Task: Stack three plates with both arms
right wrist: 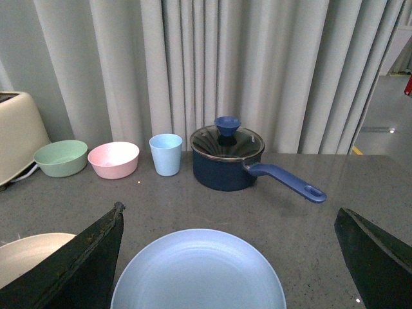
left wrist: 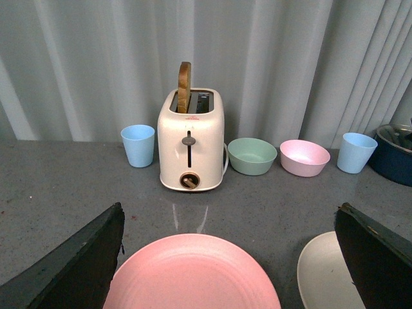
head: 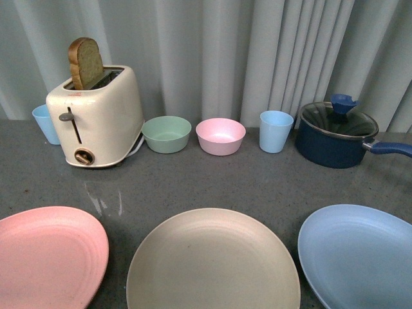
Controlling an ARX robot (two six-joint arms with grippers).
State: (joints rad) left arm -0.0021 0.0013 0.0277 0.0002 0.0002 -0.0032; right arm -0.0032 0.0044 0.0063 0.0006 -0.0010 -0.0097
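Grey worktop (head: 257, 183) ran across the whole scene, with a pale curtain (head: 225, 45) behind it. Three plates lay flat in a row along the near edge, unstacked and all apart: pink plate (head: 45, 254) left, beige plate (head: 212, 261) middle, light blue plate (head: 360, 254) right.

Left pincer (left wrist: 230, 209) was over the pink plate, its fingers (left wrist: 77, 264) spread wide, released and gripping nothing. Contact with the plate could not be told. Right pincer (right wrist: 230, 209) sat over the light blue plate the same way, fingers (right wrist: 380, 257) wide apart and empty.

Back row, well apart from the plates:
- Cream toaster (head: 96, 119) stood at the left, lever side facing the camera.
- Dark blue pot (head: 335, 141) stood at the right. It had a glass lid (head: 338, 116) on, and its handle (head: 389, 148) pointed right.
- Green bowl (head: 167, 133) stood just beside the toaster, with the pink bowl (head: 220, 136) next to it but not touching.
- Blue cup (head: 275, 131) stood upright between the pink bowl and the pot.
- Second blue cup (head: 45, 122) was half hidden behind the toaster's left side.
- Bread slice (head: 85, 62) stood upright in one toaster slot — top half sticking out
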